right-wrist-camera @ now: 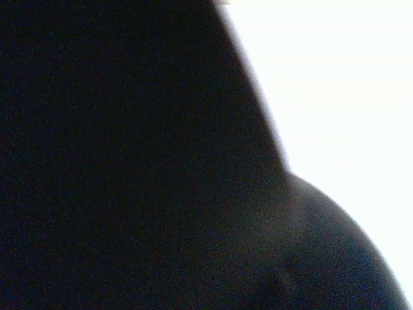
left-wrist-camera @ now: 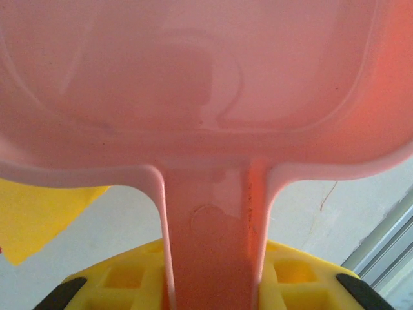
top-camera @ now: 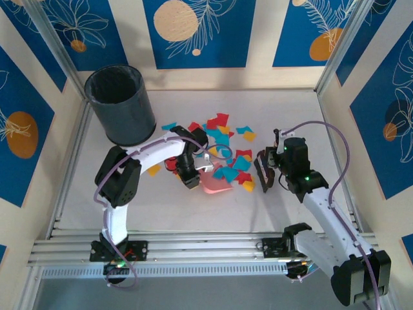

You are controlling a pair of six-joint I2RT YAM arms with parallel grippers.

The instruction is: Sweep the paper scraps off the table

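Pink plastic dustpan (top-camera: 215,183) clamped by its handle (left-wrist-camera: 213,239) in the left jaws, closed snug on it, yellow pads (left-wrist-camera: 90,289) on either side. Right jaws closed down on what looks like a black brush (top-camera: 263,172); too dark in the right wrist view to say more.

Paper scraps (top-camera: 226,139) spread over the bench (top-camera: 310,116) between the two pairs of jaws and beyond them. Some at the pan's mouth, one yellow bit (left-wrist-camera: 39,216) just beside the left jaws.

Likely trouble:
- light scraps flicked past the pan, or slid under its lip if tilted off the bench
- stragglers beside the left jaws missed altogether
- brush and pan knocking together in so close a gap
- handle twisting in a narrow grip

Black bin (top-camera: 122,103) well beyond the left jaws, so spills possible on the carry.
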